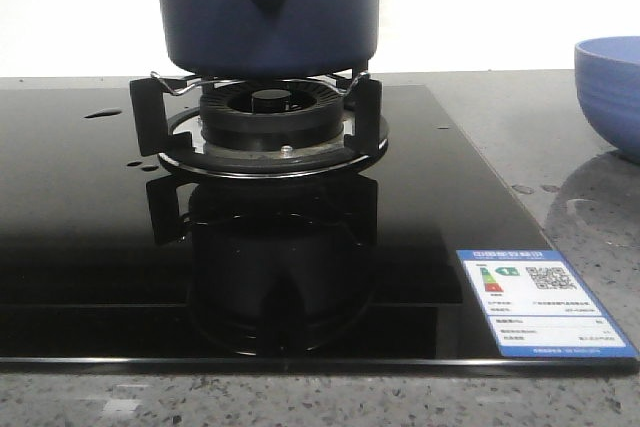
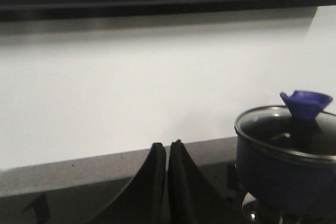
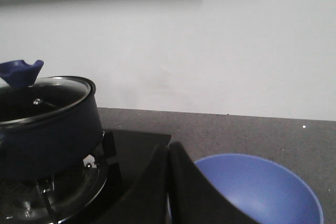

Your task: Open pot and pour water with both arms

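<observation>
From the front, we see the pot (image 1: 266, 7) sitting on the burner support (image 1: 262, 125) of the black glass stove (image 1: 90, 247), its handle mount facing us. Its top is cut off by the frame, so no lid shows here. A few drops of water (image 1: 103, 113) shine on the glass to the left. The lighter blue bowl (image 1: 610, 92) stands on the grey desk (image 1: 560, 162) at far right, partly cropped. Neither arm appears in this view.

In the left wrist view, our left gripper (image 2: 167, 148) hangs with its fingers pressed together, holding nothing, beside the pot (image 2: 278, 177). The glass lid (image 2: 286, 129) is still on, its blue knob (image 2: 306, 102) upright.

In the right wrist view, our right gripper (image 3: 168, 148) is likewise closed and empty, between the pot (image 3: 50, 140) and the bowl (image 3: 262, 192).

We judge the step in hand to be lifting the lid. To do it well, we should spread one gripper's fingers, centre them over the knob, close firmly, and lift straight up. We cannot tell how much water is inside; the glass is dark.
</observation>
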